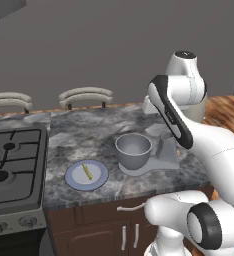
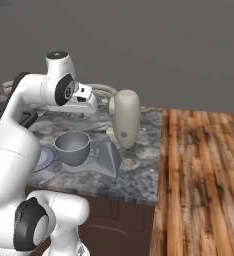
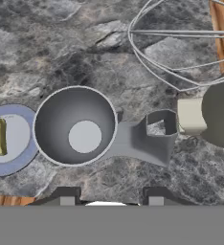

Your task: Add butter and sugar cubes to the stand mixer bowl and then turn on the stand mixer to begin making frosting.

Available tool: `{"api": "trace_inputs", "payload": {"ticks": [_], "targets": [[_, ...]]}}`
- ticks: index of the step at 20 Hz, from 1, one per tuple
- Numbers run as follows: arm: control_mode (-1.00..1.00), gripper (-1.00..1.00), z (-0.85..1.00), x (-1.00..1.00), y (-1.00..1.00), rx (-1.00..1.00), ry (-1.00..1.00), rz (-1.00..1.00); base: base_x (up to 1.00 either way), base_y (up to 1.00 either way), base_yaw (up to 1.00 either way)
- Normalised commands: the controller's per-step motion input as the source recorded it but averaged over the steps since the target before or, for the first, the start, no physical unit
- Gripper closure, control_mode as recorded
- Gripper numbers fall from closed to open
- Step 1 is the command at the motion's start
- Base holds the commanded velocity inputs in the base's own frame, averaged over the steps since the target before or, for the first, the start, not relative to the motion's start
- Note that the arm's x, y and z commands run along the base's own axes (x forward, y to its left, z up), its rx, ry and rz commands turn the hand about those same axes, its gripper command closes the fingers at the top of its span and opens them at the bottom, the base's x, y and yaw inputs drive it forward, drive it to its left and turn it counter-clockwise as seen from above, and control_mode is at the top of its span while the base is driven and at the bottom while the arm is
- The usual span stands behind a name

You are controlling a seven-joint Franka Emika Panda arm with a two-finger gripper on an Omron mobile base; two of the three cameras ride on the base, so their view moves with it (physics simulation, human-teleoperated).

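Marble-look countertop (image 1: 89, 127) with a stove (image 1: 14, 165) on one side and a wood counter (image 2: 204, 170) on the other; the stand mixer (image 2: 125, 120) sits in the middle with its head tipped up, whisk (image 3: 181, 52) hanging clear; the stand mixer bowl (image 1: 133, 150) is on the mixer's base, looks empty from the hand view; the butter (image 1: 87, 171) lies on a blue-rimmed plate (image 1: 74, 181) just beside the bowl, on the stove side.

Butter's a thin little stick, so I'd guess light, soft and a bit slippery; squeeze too hard and it dents or squirts out; best bet is pinching it across the short width near the middle, coming straight down.

The gripper (image 3: 108, 196) hangs above the bowl, nothing between its tips; they look partly spread, neither wide nor pinched.

Hard to make out: I can't spot sugar cubes for sure, though there's a small brownish speck (image 2: 128, 162) on the counter by the mixer base that could be one; no idea where the mixer's switch is either; the arm blocks part of the mixer in the left base view.
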Motion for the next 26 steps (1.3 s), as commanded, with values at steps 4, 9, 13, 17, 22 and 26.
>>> {"api": "trace_inputs", "payload": {"ticks": [4, 9, 13, 17, 22, 26], "targets": [[1.00, -1.00, 0.00, 0.00, 0.00, 0.00, 0.00, 0.00, -0.09, 0.16, -0.01], [1.00, -1.00, 0.00, 0.00, 0.00, 0.00, 0.00, 0.00, -0.13, 0.63, -0.04], [1.00, -1.00, 0.00, 0.00, 0.00, 0.00, 0.00, 0.00, -0.01, 0.70, -0.02], [1.00, -1.00, 0.00, 0.00, 0.00, 0.00, 0.00, 0.00, 0.28, 0.41, -0.02], [1.00, -1.00, 0.00, 0.00, 0.00, 0.00, 0.00, 0.00, 0.62, 0.18, 0.00], [1.00, -1.00, 0.00, 0.00, 0.00, 0.00, 0.00, 0.00, 0.81, 0.25, 0.00]]}}
